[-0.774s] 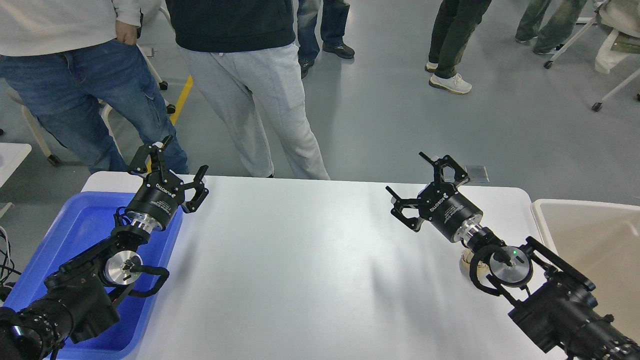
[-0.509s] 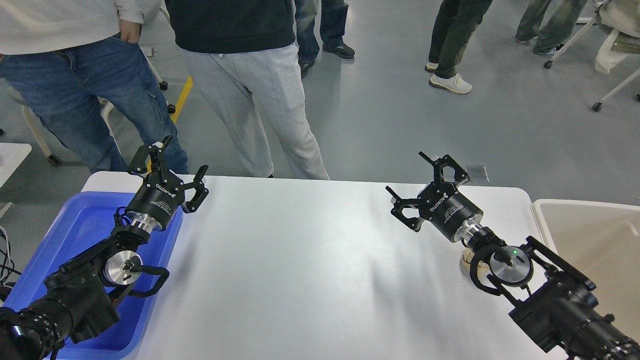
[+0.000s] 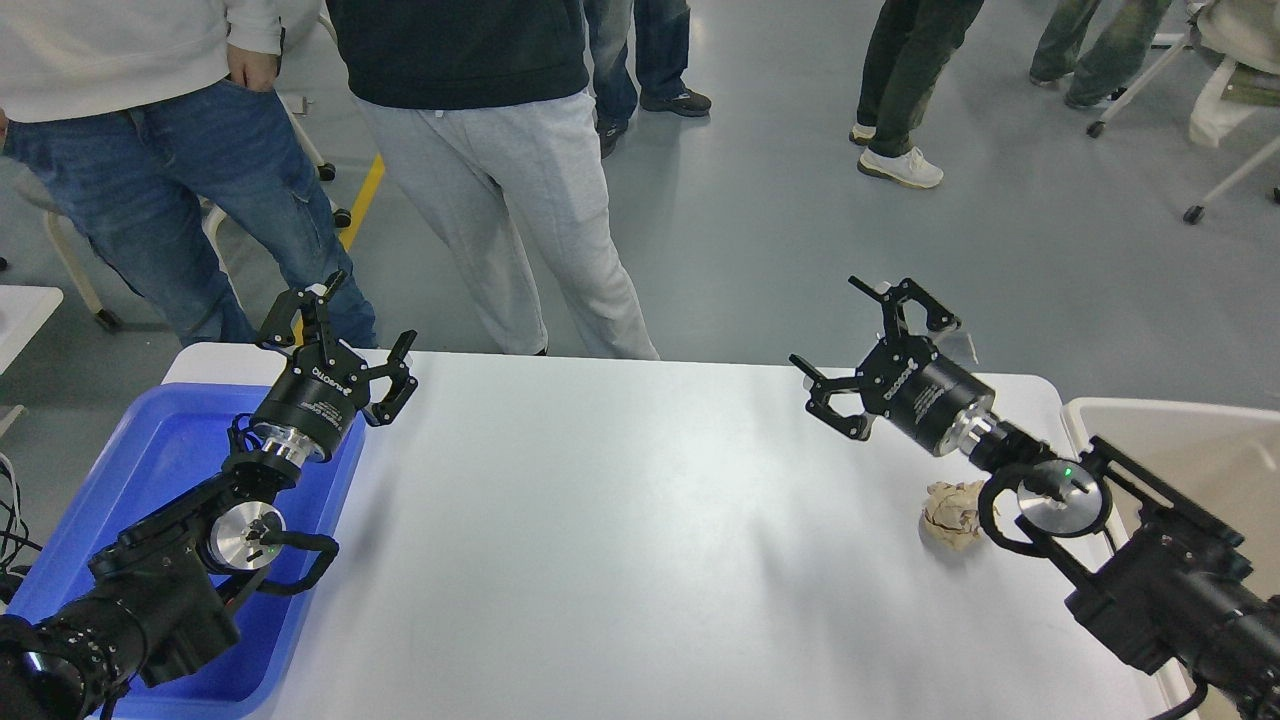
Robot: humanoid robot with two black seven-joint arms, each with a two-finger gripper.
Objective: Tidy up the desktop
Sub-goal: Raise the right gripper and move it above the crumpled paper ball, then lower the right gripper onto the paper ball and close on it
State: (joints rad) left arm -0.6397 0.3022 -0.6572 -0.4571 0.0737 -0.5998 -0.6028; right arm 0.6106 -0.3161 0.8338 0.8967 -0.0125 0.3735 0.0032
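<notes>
The white desktop (image 3: 620, 540) fills the middle of the head view. A crumpled beige paper ball (image 3: 951, 512) lies on it at the right, just left of my right wrist. My right gripper (image 3: 872, 338) is open and empty, raised above the desktop's far right part, beyond the paper ball. My left gripper (image 3: 345, 325) is open and empty, held above the far left corner of the desktop, over the blue tray's far edge.
A blue plastic tray (image 3: 150, 470) sits at the left edge under my left arm. A beige plastic bin (image 3: 1180, 450) stands at the right edge. Several people stand beyond the desk's far edge.
</notes>
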